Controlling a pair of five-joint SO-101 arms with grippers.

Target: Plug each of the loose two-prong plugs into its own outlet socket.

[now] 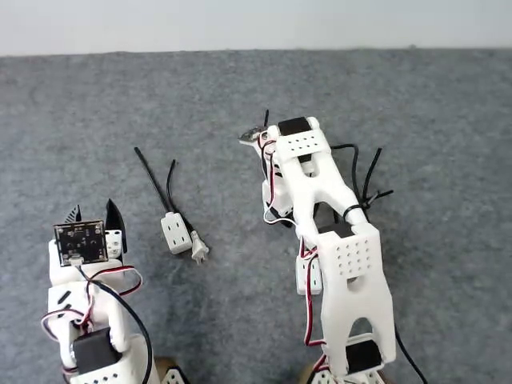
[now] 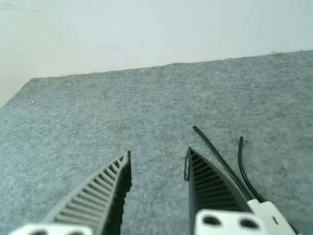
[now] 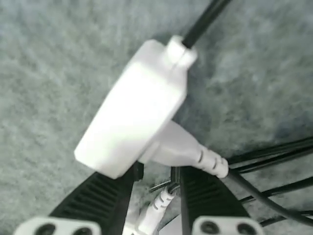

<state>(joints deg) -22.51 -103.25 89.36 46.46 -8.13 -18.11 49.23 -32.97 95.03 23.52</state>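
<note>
In the high view a white outlet socket [image 1: 175, 232] on a black cord lies on the grey mat, and a loose two-prong plug [image 1: 199, 249] lies right beside it. My left gripper [image 1: 94, 214] stands open to their left, near the table's front, with nothing between its fingers [image 2: 195, 176]. In the right wrist view a second white outlet block [image 3: 132, 112] has a white plug [image 3: 188, 149] seated in it. My right gripper [image 3: 157, 170] has its fingertips right at that plug, a narrow gap between them and nothing clamped.
Black cords [image 1: 366, 180] trail over the mat beside the right arm [image 1: 320, 192]. Another white block [image 1: 309, 274] shows partly under that arm. Red and white arm wires [image 1: 272, 200] hang beside it. The far side of the mat is bare carpet [image 1: 160, 96].
</note>
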